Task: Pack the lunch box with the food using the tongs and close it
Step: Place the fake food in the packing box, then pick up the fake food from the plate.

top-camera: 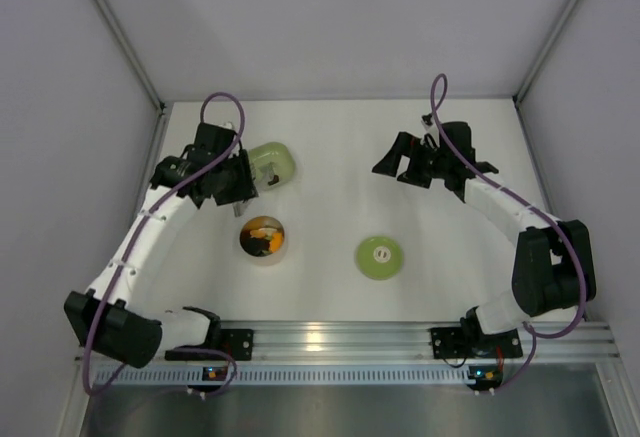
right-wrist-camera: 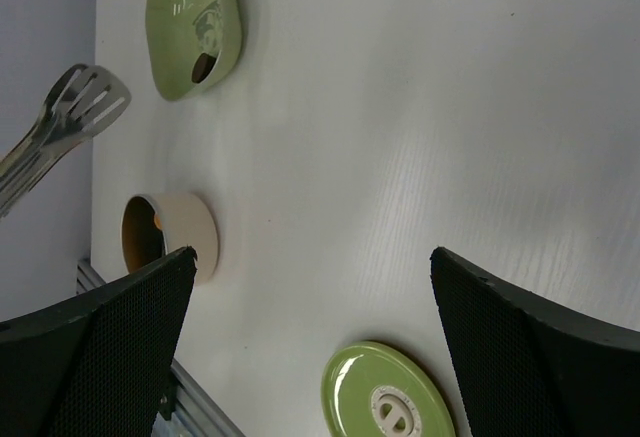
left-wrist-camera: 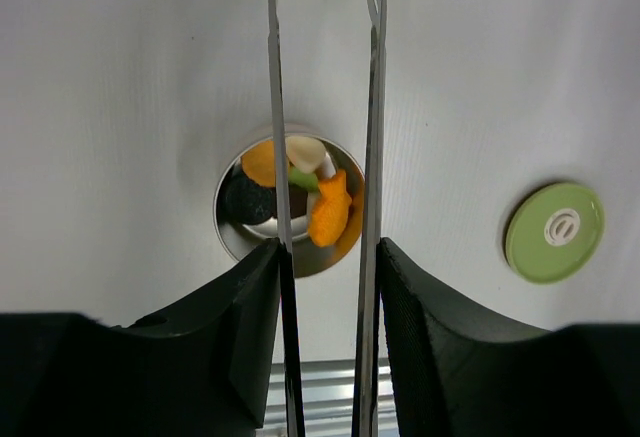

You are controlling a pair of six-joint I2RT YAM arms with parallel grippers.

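The lunch box (top-camera: 263,240) stands open on the table left of centre, its steel wall (left-wrist-camera: 232,242) showing in the left wrist view. Inside lies the food (left-wrist-camera: 330,209): orange, black, green and pale pieces. Its flat green lid (top-camera: 380,257) rests on the table to the right. My left gripper (left-wrist-camera: 328,247) is shut on the tongs (left-wrist-camera: 372,107), pressing both thin arms; it hangs above and behind the lunch box. The tongs' tips (right-wrist-camera: 75,107) stand apart with nothing between them, reaching toward the dish. My right gripper (right-wrist-camera: 312,257) hovers wide open at the back right, holding nothing.
A pale green rounded-square dish (top-camera: 270,164) sits behind the lunch box, with something small and dark in it (right-wrist-camera: 203,67). White walls enclose the table on three sides. An aluminium rail (top-camera: 330,337) runs along the near edge.
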